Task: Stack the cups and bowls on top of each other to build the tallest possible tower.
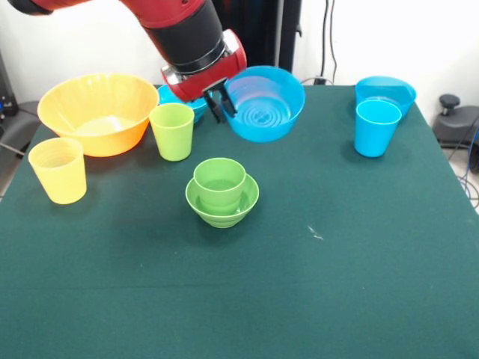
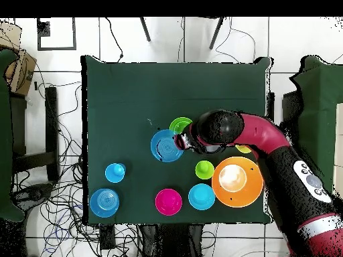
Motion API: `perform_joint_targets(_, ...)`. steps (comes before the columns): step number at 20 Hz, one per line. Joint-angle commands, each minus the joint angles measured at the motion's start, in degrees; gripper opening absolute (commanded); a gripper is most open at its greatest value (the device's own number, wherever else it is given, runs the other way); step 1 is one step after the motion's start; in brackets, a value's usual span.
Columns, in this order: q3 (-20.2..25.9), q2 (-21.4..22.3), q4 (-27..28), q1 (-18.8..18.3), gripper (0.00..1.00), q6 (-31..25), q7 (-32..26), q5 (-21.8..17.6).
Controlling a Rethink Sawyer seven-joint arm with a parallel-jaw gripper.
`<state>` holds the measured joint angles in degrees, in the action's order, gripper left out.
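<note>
From the front we count, left to right around the tower [image 1: 222, 192]: a pale yellow cup [image 1: 58, 170] far to its left on the green surface [image 1: 337, 269], the large orange bowl [image 1: 97, 112] behind that, a yellow-green cup [image 1: 173, 131] just behind-left of the tower, and a sky blue cup [image 1: 376, 127] well to its right, with a blue bowl [image 1: 386, 91] behind it.

The hand [image 1: 221, 105] pinches the rim of a wide blue bowl [image 1: 266, 103], held tilted behind the tower (its ribbed inside faces us).

The tower is a green cup nested in a small green bowl.

Only the overhead view shows a pink bowl [image 2: 168, 201] beside a small blue one [image 2: 201, 196].
</note>
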<state>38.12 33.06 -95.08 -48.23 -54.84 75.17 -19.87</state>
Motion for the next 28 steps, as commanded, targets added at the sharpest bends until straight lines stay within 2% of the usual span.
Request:
perform_joint_targets(1, 3.11, 2.94, 1.18, 0.59, 0.00, 8.92, -7.37, -6.79)
perform_joint_targets(9, 5.47, 3.66, -0.51, -0.54, 0.00, 14.37, -5.21, -6.41)
perform_joint_targets(12, 5.37, 3.87, -0.61, -0.37, 0.00, 14.56, -4.93, -6.44)
perform_joint_targets(18, 6.78, 2.79, -2.48, -2.78, 0.00, 14.98, -5.38, -4.93)
perform_joint_targets(22, 6.73, 2.30, -2.03, -3.89, 0.00, 14.17, -5.95, -5.49)
perform_joint_targets(28, 7.25, 1.02, -0.34, -5.54, 0.00, 12.22, -9.89, -7.32)
